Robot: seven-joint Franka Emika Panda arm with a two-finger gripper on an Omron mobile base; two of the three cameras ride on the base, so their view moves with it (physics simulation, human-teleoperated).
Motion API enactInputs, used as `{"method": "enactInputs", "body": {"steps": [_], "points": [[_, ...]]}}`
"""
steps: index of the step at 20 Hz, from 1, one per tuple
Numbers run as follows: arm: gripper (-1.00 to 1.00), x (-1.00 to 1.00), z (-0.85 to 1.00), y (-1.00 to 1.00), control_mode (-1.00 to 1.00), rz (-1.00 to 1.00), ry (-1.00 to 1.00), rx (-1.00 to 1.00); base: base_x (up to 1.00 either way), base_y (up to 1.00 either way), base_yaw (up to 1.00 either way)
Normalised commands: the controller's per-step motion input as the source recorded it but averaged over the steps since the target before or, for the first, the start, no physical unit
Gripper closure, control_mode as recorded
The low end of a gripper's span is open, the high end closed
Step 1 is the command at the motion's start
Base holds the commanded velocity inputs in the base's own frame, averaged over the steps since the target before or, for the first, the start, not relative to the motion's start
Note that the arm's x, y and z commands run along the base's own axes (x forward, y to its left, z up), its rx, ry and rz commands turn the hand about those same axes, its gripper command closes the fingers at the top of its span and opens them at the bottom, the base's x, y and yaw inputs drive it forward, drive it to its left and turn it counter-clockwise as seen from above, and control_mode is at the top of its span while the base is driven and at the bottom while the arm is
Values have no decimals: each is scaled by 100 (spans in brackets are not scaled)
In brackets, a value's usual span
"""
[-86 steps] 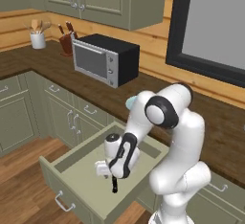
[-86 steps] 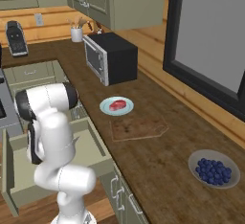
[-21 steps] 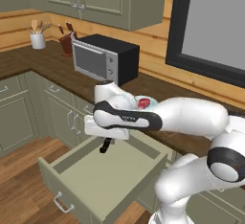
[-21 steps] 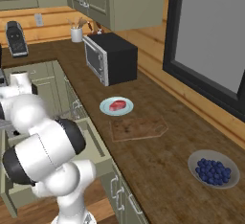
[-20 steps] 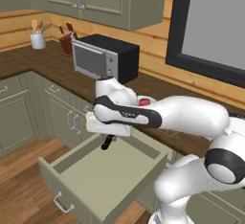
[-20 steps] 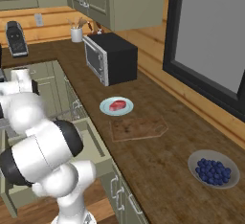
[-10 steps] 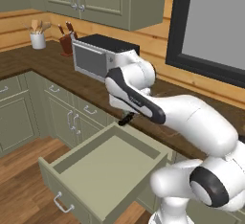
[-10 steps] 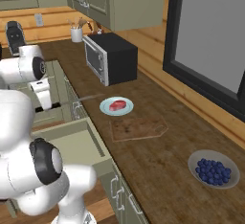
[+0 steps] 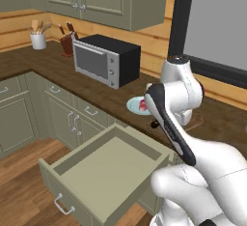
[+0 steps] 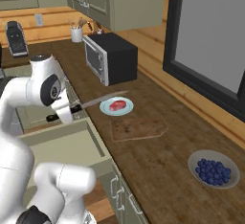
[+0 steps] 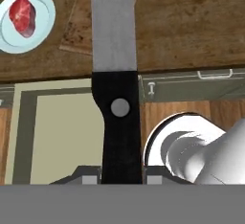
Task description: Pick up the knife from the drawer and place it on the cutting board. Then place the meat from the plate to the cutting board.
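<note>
- Along the middle of the hand view, the knife (image 11: 115,74) runs from bottom to top, its black handle low and its silver blade reaching over the brown surface (image 11: 191,22)
- At the bottom of that view the claw (image 11: 121,179) is pinched on the black handle
- In the right base view the knife (image 10: 98,101) lies level at left centre, its blade tip pointing toward the plate (image 10: 125,109)
- The pale blue plate sits at centre with the meat (image 10: 116,105) on it; the same pair shows at the upper left of the hand view
- The cutting board (image 10: 136,128) lies flat just below and right of the plate, bare
- The drawer (image 9: 103,169) stands pulled out at the lower centre of the left base view, its pale interior showing
- A bowl of blueberries (image 10: 213,170) rests at the lower right, well apart from the board
- A microwave (image 9: 103,58) stands at the upper middle of the left base view
</note>
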Motion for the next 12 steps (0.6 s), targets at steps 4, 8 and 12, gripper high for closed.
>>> {"method": "enactInputs", "body": {"steps": [4,8,12], "points": [[100,41,34,-98,-100,-1,27,18,0,0,0],[100,59,-4,-80,-100,0,18,7,0,0,0],[100,71,-28,-62,-100,0,6,0,0,0,0]]}}
